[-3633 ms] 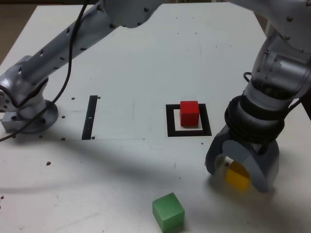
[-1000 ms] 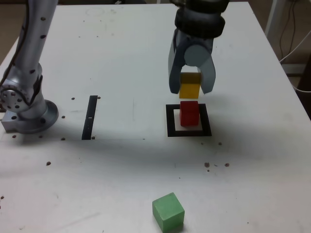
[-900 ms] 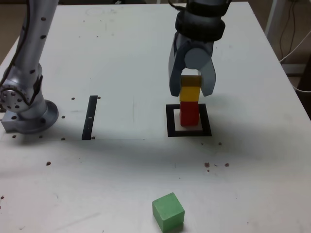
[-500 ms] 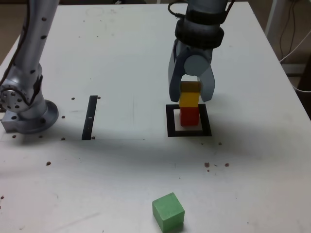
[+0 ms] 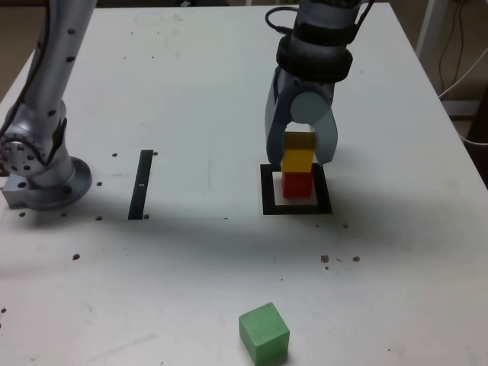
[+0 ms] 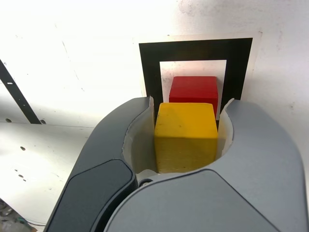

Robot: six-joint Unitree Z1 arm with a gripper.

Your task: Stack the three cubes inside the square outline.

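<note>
Now the claw (image 5: pixel 302 149) clenches the yellow cube (image 5: pixel 297 158) on the red cube (image 5: pixel 298 183) inside the square outline (image 5: pixel 267 206), apparently slightly offset; releasing could topple it.

The arm (image 5: pixel 46 84) rises from its base at the exterior view's left and leaves the frame, its wrist (image 5: pixel 316 46) coming back down from above. The pincer (image 5: pixel 299 156) points straight down, both curved fingers (image 6: pixel 120 140) clamped against the yellow cube (image 6: pixel 186 135) between them.
</note>
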